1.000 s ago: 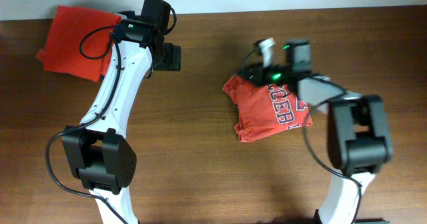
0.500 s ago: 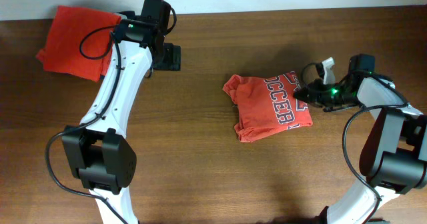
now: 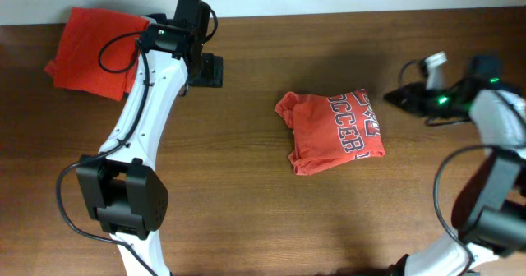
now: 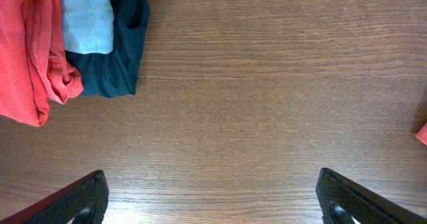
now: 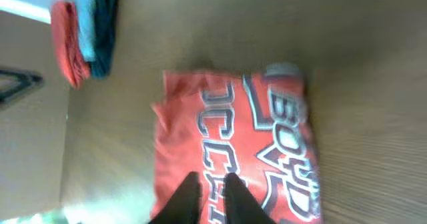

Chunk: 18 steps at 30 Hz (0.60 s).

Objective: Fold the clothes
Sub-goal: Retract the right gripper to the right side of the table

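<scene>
We identify the left arm (image 3: 144,103) by its white link covers, black joint housings, a looped black cable beside the upper link and a green indicator light (image 3: 161,31) near the wrist. The right arm (image 3: 503,116) carries the same white-and-black finish, a long black cable loop and its own green light (image 3: 444,101). We see the left fingers (image 4: 73,201) as matte black wedges with rounded recesses, while the right fingers (image 5: 187,199) appear only as two narrow, dark, blurred prongs.
</scene>
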Tool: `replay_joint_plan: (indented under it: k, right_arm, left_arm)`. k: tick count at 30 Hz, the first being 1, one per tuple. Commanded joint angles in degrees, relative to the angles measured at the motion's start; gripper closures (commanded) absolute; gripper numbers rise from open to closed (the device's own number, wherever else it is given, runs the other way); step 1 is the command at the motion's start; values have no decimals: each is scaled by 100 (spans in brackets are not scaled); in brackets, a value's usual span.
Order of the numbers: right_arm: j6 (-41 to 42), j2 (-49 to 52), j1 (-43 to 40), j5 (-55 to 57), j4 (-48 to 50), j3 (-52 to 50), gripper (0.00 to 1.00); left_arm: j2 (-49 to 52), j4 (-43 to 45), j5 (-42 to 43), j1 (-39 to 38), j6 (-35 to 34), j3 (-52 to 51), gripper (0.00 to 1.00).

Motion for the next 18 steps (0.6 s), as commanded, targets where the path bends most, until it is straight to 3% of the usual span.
replay_joint_plan:
  k: [1,2,4,9,11,15,18]
  right_arm:
    - [-59,-422,-564,911,-415,555,41]
    - [-59,-426,-726,1314,-492,581,1]
    - [-61,-424,-1014,1998,-662,564,2]
    - [-61,-424,-1462,2723,-813,560,2]
    - [-61,-424,-1502,2789,-809,560,1]
    - [-61,-424,-1495,2789,-813,560,1]
    - [-61,-424,-1495,2789,-811,560,1]
  left_arm:
    - [-68,-7,-59,-24,48,31,1]
    - [-68,201,20,-24,20,31,1]
    - [-68,699,111,-24,22,31,1]
    - [-68,970,166,-31,0,31,1]
    - [-68,970,1473,-35,-2,31,1]
    - [98,949,3226,-208,-2,13,1]
    - [365,870,3252,-551,-155,4,1]
